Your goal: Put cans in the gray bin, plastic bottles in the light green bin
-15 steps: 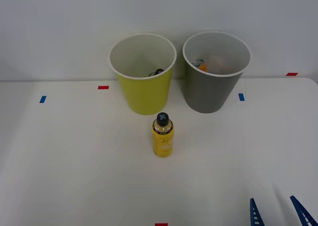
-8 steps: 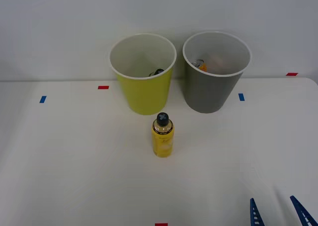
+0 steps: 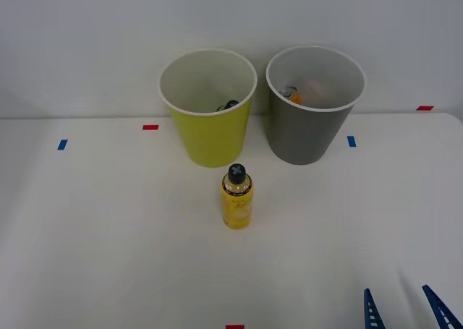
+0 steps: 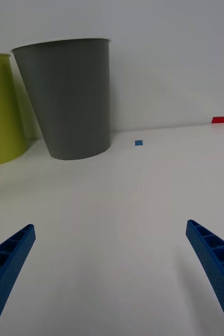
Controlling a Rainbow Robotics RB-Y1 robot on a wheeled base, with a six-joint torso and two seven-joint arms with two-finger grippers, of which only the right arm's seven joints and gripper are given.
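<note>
Two tapered round plastic bins: gray bin (image 3: pixel 315 130), light green bin (image 3: pixel 210 135); ribbed blue hand (image 4: pixel 112 273) wide, empty.

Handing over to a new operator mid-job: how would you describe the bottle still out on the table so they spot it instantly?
Find the two big round bins at the table's back edge, the light green bin and the gray bin beside it. Just in front of the green one, standing upright and alone on the white table, is the plastic bottle: small, yellow, black screw cap.
</note>
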